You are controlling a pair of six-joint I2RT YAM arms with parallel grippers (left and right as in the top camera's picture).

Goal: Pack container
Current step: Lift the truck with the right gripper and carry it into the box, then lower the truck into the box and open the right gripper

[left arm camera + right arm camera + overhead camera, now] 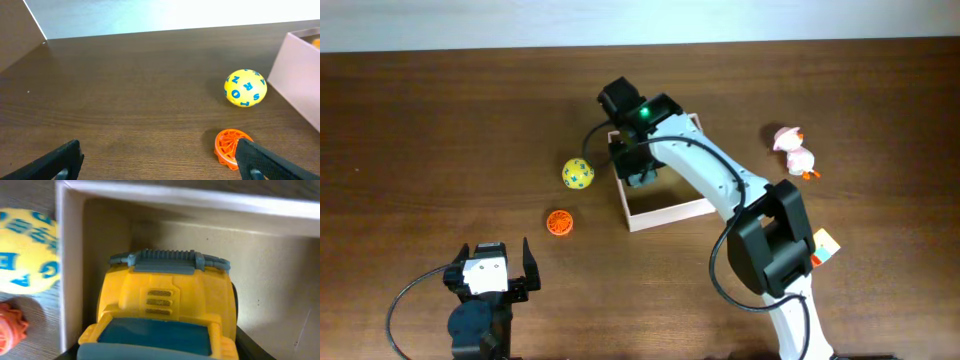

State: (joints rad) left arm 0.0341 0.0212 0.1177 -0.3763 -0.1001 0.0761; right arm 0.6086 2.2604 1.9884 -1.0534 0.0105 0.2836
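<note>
Overhead first: the container (665,212) sits mid-surface, thin white walls, and the right arm is stretched right across it. The right pincer (640,170) hangs down inside the container's left half, with something blue-grey showing beneath it. Just outside the container's left wall, the yellow lettered ball (578,173). A little nearer the camera's lower edge from that same wall lies the orange lattice ball (559,223). Well off the container's right wall lies a pink toy (795,152), and beyond the container's near right corner there's a small multicoloured cube (825,247) beside the arm's base. The left pincer (494,252) is parked well apart from the container, fingers spread wide, holding nothing.

Left wrist view: both dark fingers (60,160) splayed at the bottom corners, bare wooden surface (125,90) between them. The container's wall rises at the right edge, the yellow ball just beside it, the orange one closer to the lens.

Right wrist view: here's the inside, tan cardboard, and a yellow toy truck (165,305) with a blue-grey grille and windscreen fills part of it, close against the left wall. The truck hides the fingertips, but this pincer grips it. Both balls peek in outside that wall.
</note>
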